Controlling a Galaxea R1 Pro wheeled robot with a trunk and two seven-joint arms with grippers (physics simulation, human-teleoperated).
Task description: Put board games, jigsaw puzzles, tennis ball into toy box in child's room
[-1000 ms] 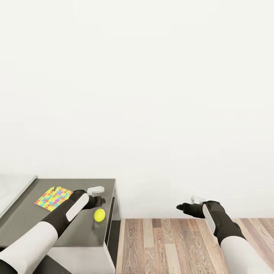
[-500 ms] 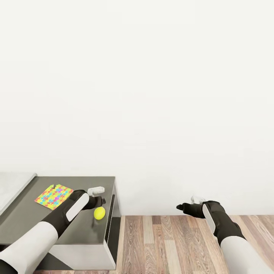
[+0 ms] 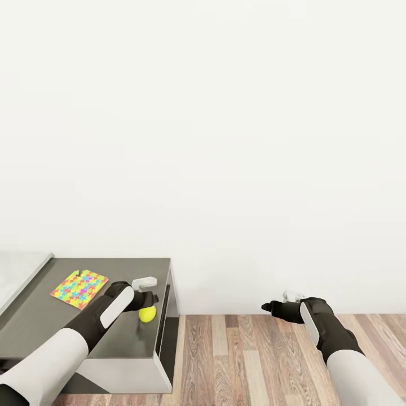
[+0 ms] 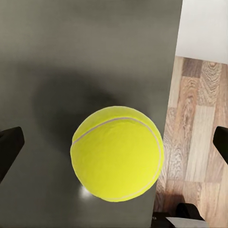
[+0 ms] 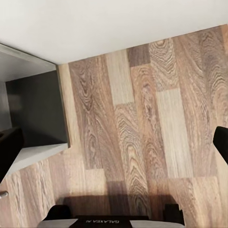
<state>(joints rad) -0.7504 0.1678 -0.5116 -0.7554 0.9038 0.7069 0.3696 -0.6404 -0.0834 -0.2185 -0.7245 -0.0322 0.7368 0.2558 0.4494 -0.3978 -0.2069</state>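
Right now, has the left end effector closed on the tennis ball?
No: in the left wrist view the tennis ball sits on the dark cabinet top, fingertips wide apart, not touching it.

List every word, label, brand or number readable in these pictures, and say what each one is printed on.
"GALAXEA" then one or two characters too small to read: white lettering on the dark gripper body in the right wrist view.
The jigsaw puzzle on the dark table: coloured pieces, no lettering.
The tennis ball: white seam, no brand mark readable.
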